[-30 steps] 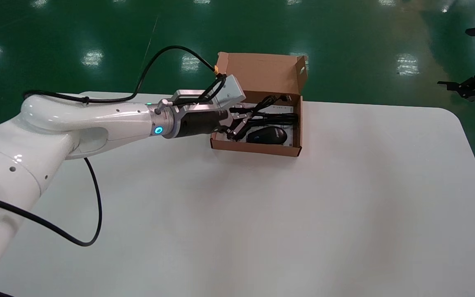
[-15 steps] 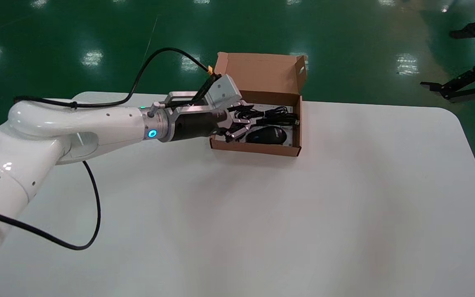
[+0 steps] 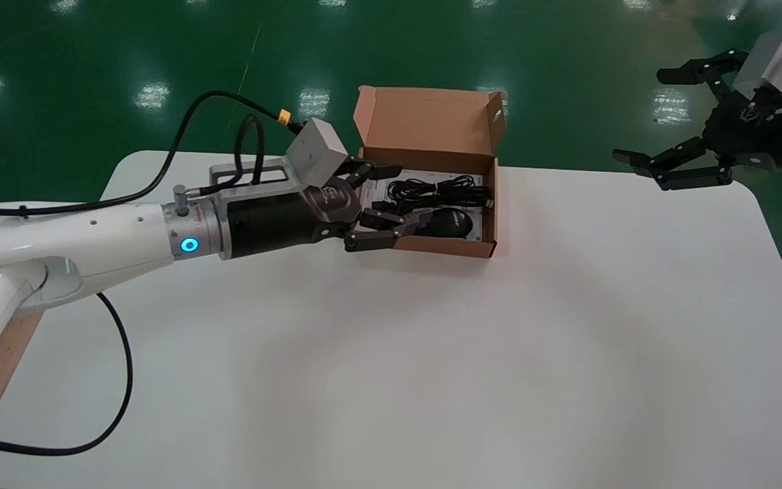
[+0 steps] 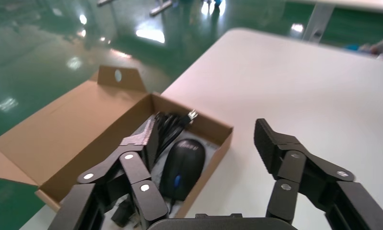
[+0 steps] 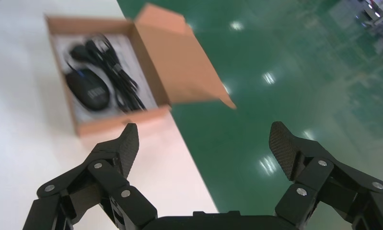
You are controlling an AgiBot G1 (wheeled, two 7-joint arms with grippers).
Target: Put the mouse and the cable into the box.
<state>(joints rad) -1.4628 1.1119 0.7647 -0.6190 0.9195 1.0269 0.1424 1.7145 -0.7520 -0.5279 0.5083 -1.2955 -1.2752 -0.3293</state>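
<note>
One black mouse [image 3: 451, 222] and one coiled black cable [image 3: 435, 190] lie inside the single cardboard box [image 3: 445, 246] on the bench [image 3: 432, 373]. The mouse's pale lettering is unreadable. The left hand [image 3: 391, 204] is spread open and empty at the box's left end. The right hand [image 3: 642, 115] hovers open near the bench's far right corner.

Industrial lab hall: glossy green floor [image 3: 567, 61] (lamp reflections), white table [image 3: 432, 373].
</note>
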